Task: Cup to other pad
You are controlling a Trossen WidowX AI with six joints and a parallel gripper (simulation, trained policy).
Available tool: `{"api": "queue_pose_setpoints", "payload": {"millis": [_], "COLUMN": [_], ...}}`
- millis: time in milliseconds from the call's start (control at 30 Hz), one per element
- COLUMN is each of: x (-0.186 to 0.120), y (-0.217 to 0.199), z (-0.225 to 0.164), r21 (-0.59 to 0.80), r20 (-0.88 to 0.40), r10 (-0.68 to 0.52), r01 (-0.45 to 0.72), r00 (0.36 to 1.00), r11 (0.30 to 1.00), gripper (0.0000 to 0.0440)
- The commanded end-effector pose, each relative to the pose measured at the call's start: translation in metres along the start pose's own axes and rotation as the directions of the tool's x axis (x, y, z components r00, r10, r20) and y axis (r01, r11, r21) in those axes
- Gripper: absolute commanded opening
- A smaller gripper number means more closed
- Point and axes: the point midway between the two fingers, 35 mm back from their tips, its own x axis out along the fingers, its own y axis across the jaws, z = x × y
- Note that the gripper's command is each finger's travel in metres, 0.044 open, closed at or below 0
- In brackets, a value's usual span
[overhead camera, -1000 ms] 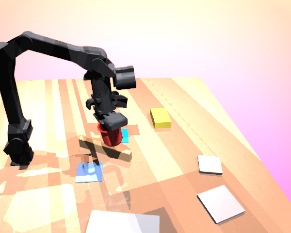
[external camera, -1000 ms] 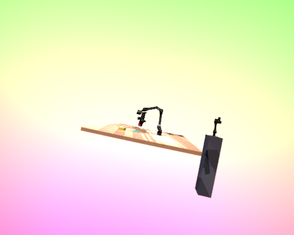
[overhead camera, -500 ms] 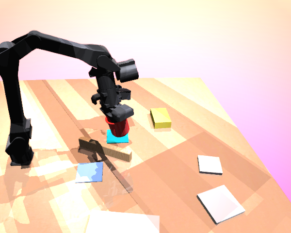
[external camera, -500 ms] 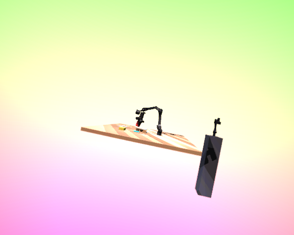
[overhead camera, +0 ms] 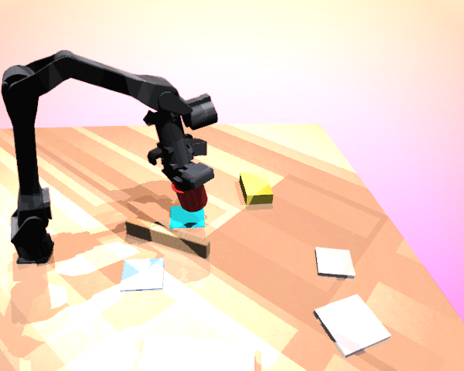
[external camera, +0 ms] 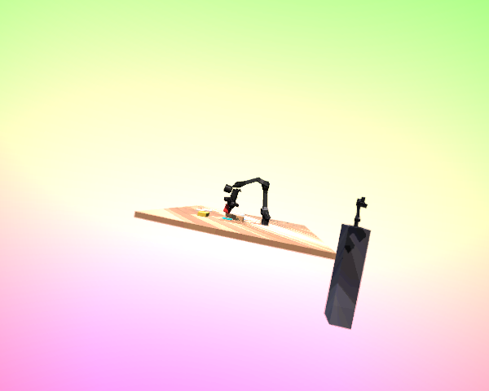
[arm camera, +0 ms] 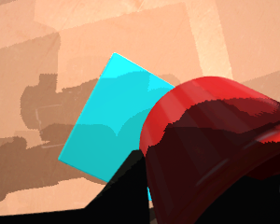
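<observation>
The red cup (overhead camera: 192, 199) (external camera: 226, 208) (arm camera: 196, 126) is held in the air above the cyan pad (overhead camera: 180, 218) (arm camera: 98, 121), tilted somewhat, with a gap below it in the top view. My gripper (overhead camera: 188, 186) is shut on the cup's rim and wall. In the wrist view the cup covers the right-hand part of the cyan pad. The pale blue pad (overhead camera: 144, 275) lies in front of the wooden bar, with nothing on it. The marbles are not visible; the inside of the cup is hidden.
A wooden bar (overhead camera: 168, 240) stands between the two pads. A yellow block (overhead camera: 257, 189) (external camera: 203, 213) lies to the right of the cyan pad in the top view. Two white tiles, a smaller one (overhead camera: 334, 261) and a larger one (overhead camera: 352, 324), lie farther right. A dark pillar (external camera: 348, 278) stands beyond the table.
</observation>
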Motion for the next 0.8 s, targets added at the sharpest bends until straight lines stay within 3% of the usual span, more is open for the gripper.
{"api": "queue_pose_setpoints", "payload": {"millis": [0, 333, 533, 667, 767], "x": [0.011, 0.034, 0.039, 0.032, 0.026], "y": [0.006, 0.019, 0.021, 0.02, 0.019], "z": [-0.002, -0.01, -0.011, -0.004, -0.001], "r21": [-0.002, -0.001, 0.006, 0.017, 0.019], "r20": [-0.015, -0.032, -0.016, 0.027, 0.056], "r10": [-0.002, -0.004, -0.002, 0.003, 0.007], "r01": [0.002, 0.004, 0.002, -0.004, -0.008], "r00": [1.0, 0.999, 1.0, 1.0, 0.998], "r11": [1.0, 1.0, 1.0, 1.0, 1.0], "gripper": [0.0, 0.0019, 0.0058, 0.0119, 0.0118]}}
